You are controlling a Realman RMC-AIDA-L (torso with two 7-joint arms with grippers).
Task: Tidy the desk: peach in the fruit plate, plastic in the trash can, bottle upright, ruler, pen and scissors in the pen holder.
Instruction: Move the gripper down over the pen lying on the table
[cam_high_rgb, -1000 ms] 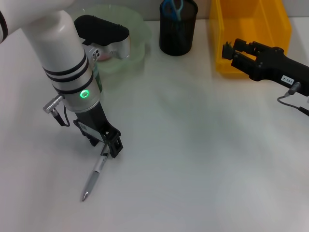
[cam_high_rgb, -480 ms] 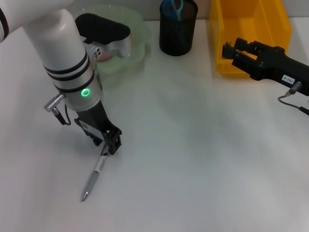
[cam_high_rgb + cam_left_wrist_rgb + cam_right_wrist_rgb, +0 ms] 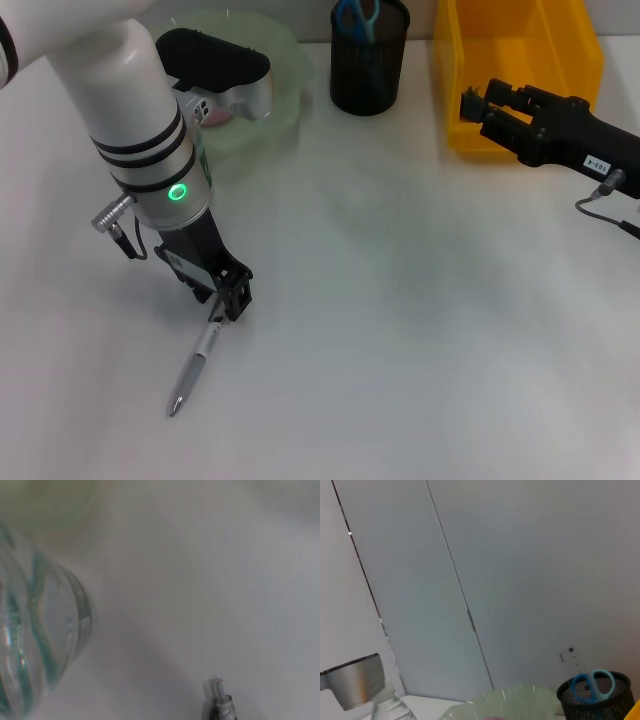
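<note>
Pen (image 3: 193, 365) lies flat on the bench (image 3: 400, 330), its top end at your left gripper (image 3: 226, 303), fingers narrowly apart astride it. Light, stiff, slick: pinch mid-barrel. Right gripper (image 3: 470, 103) idles by the bin (image 3: 520, 40), fingers unclear.

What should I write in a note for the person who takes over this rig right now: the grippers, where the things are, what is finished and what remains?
Left gripper: down at the upper end of the pen, which lies flat on the table; I cannot tell if the fingers have closed on it.
Right gripper: hangs idle by the yellow bin, holding nothing visible.
Done: scissors stand in the pen holder; the bottle appears upright beside the fruit plate, which holds something pink.
Left: pen into the pen holder. Ruler is in the holder already; plastic is not in view, so check it.
</note>
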